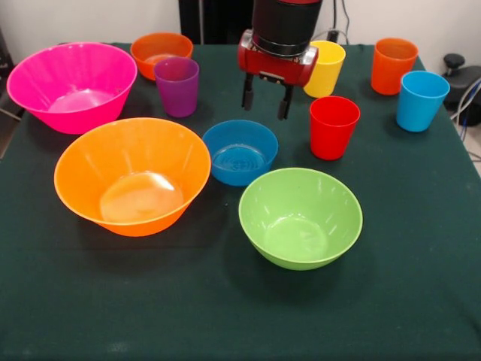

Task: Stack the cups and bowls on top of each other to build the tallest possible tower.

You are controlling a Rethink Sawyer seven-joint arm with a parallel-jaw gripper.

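A dark green cloth covers the worktop (225, 316), with a pale wall behind it. Taking the picture as a clock face, the whole 6 o'clock band of the cloth lies bare from edge to edge; every item sits in the upper two thirds.

The hand (266, 100) hangs at 12 o'clock, its two black fingers (246, 92) apart and pointing straight down, holding nothing. The arm above it is cut off by the top edge.

Bowls, all upright with mouths up:
- Large pink bowl (71, 85) at 10 o'clock, close to the left edge.
- Large orange bowl (132, 175) at 9 o'clock, just beside the small blue bowl (240, 152) near centre.
- Green bowl (301, 216) at 4 o'clock, close to the small blue bowl.
- Small orange bowl (161, 53) at 11 o'clock, partly hidden by the purple cup (177, 86) in front of it.

Cups, all upright with long axis vertical:
- Red cup (334, 126) at 2 o'clock, just beside the hand.
- Yellow cup (325, 68) at 1 o'clock, partly hidden behind the hand's red housing.
- Orange cup (393, 65) and light blue cup (420, 100) near the right edge, close together.

Nothing is stacked. Whether the orange and blue bowls touch cannot be determined.
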